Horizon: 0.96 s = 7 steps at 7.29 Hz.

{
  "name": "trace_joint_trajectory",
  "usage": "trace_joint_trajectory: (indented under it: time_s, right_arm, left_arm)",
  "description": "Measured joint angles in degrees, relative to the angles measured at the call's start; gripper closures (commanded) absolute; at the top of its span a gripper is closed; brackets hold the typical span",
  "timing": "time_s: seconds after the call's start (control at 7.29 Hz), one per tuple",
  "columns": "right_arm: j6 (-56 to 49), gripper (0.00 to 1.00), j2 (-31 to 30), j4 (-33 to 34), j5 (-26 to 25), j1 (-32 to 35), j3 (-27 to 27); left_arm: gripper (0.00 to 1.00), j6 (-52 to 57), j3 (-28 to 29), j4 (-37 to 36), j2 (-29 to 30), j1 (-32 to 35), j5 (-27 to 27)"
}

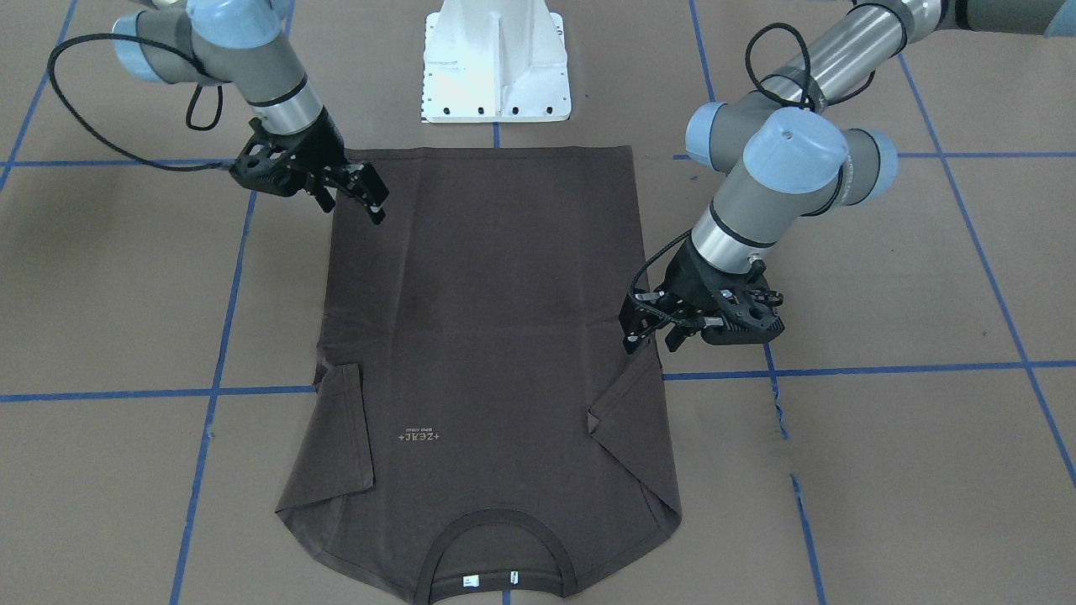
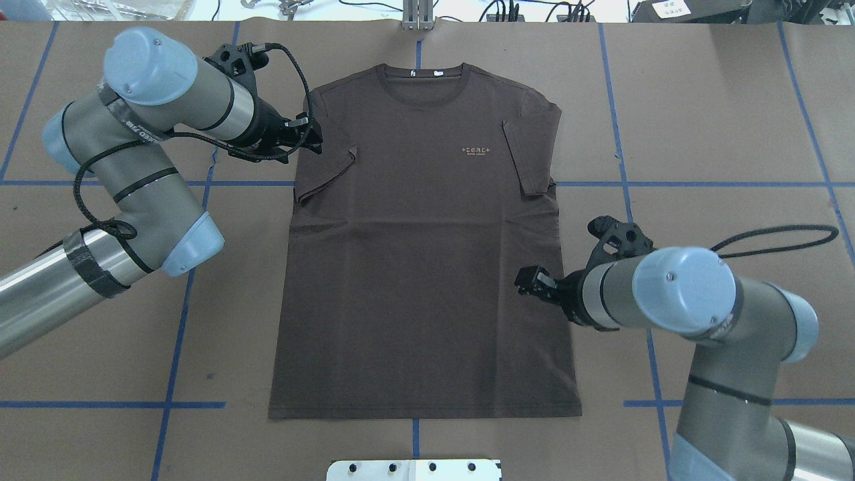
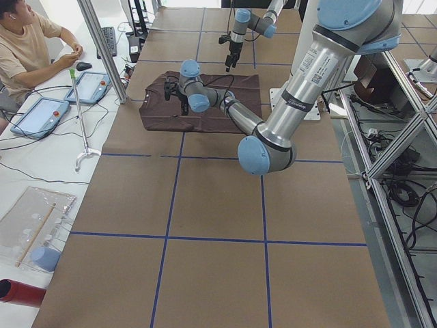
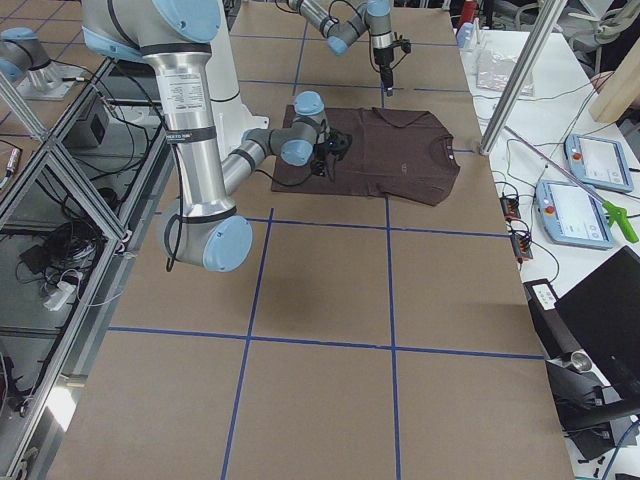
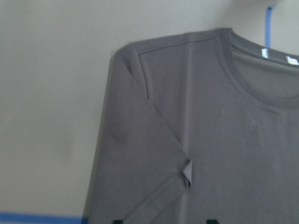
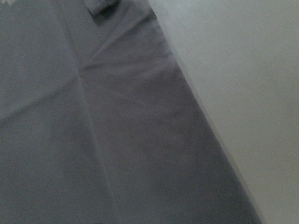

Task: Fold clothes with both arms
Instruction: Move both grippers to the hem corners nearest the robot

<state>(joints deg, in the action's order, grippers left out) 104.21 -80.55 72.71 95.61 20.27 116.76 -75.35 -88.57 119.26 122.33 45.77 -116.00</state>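
Observation:
The dark brown T-shirt [image 2: 421,267] lies flat and face up on the brown table, with both short sleeves folded inward and the collar [image 2: 419,83] on the far side from the robot. It also shows in the front view [image 1: 487,319]. My left gripper [image 2: 310,133] hovers open over the shirt's left edge by the folded sleeve; in the front view [image 1: 651,329] it is just above the armpit. The left wrist view shows that shoulder and sleeve [image 5: 140,140] below it. My right gripper [image 2: 531,280] hovers open and empty over the shirt's right side edge, toward the hem [image 1: 349,200].
The white pedestal base [image 1: 496,67] stands just beyond the hem. Blue tape lines [image 2: 668,184] cross the brown table. An operator [image 3: 27,48] sits at the side desk with tablets, near an aluminium post [image 3: 102,48].

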Motion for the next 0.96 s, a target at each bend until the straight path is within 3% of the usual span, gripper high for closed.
trace_joint_trajectory:
  time_s: [0.27, 0.55, 0.96]
  right_arm:
    - [9.02, 0.09, -5.99, 2.71, -6.09, -9.28, 5.04]
    - [16.85, 0.14, -9.76, 3.26, -11.88, -15.93, 6.45]
    - [21.09, 0.21, -10.01, 3.76, -15.15, -18.80, 5.46]
  left_arm:
    - [0.27, -0.83, -1.13, 0.10, -0.99, -0.05, -0.29]
    - [0.27, -1.05, -1.30, 0.17, -1.20, -0.07, -0.33]
    - [0.27, -1.09, -1.34, 0.19, -1.26, -0.13, -0.22]
